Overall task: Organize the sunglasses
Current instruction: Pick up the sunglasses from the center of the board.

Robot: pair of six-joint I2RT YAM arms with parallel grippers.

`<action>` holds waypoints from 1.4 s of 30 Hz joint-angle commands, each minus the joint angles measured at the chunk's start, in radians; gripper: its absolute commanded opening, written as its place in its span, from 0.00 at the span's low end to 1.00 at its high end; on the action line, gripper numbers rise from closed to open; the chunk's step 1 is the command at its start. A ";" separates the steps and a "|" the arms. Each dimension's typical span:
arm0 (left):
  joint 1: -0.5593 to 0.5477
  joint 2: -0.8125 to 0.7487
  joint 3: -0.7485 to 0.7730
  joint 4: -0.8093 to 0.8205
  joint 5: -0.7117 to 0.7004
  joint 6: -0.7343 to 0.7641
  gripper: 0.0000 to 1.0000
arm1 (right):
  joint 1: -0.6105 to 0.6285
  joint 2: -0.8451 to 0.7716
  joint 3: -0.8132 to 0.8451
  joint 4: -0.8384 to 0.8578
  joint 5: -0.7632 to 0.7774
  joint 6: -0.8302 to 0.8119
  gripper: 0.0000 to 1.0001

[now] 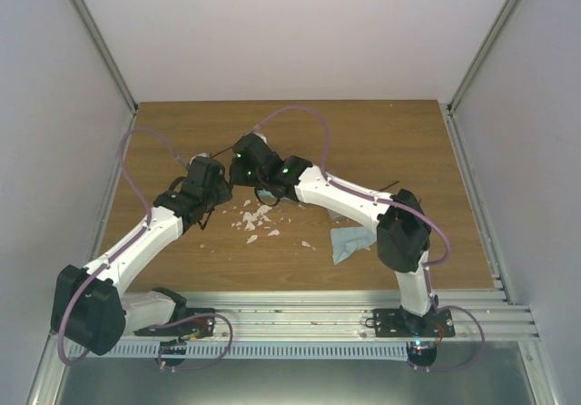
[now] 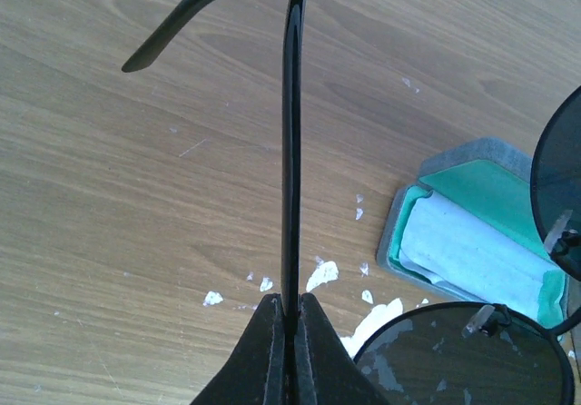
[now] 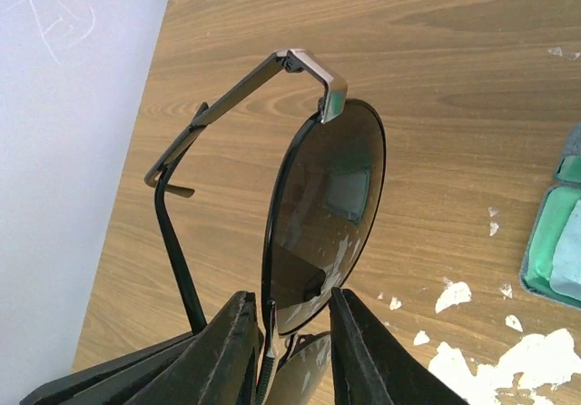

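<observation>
Because the left gripper (image 2: 290,310) was pinched shut on only one thin temple arm (image 2: 290,151), the sunglasses (image 2: 463,355) could have swivelled or bent at the hinge if either arm pulled. Their dark lenses hung just right of that claw, above the open case (image 2: 392,237).

From the right wrist, the right gripper (image 3: 290,301) straddled the lower rim of one lens (image 3: 327,196), its fingers narrowly apart. Whether they pressed it could not be told, but a hard squeeze there might have cracked it.

From above, both claws met over the table (image 1: 408,142), and the glasses were too small to make out.
</observation>
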 commanded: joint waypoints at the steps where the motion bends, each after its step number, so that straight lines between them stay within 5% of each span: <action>1: -0.005 -0.022 0.006 0.082 -0.017 0.011 0.00 | 0.006 0.045 0.041 -0.029 -0.011 0.003 0.23; 7: -0.005 -0.030 -0.001 0.096 -0.023 0.019 0.00 | 0.006 0.072 0.075 -0.052 -0.014 0.006 0.29; 14: -0.005 -0.044 0.002 0.090 -0.010 0.025 0.02 | 0.006 0.071 0.091 -0.060 0.020 0.009 0.16; 20: -0.005 -0.097 0.008 0.052 0.032 0.023 0.20 | 0.006 0.060 0.100 -0.056 0.036 0.005 0.02; 28: -0.005 -0.171 0.035 -0.003 0.079 0.043 0.35 | -0.008 0.001 0.047 0.036 0.014 -0.058 0.01; 35: -0.004 -0.288 0.084 0.074 0.342 0.177 0.55 | -0.128 -0.127 -0.161 0.237 -0.336 -0.219 0.00; 42: -0.002 -0.366 0.107 0.150 0.510 0.214 0.52 | -0.220 -0.295 -0.314 0.308 -0.599 -0.356 0.00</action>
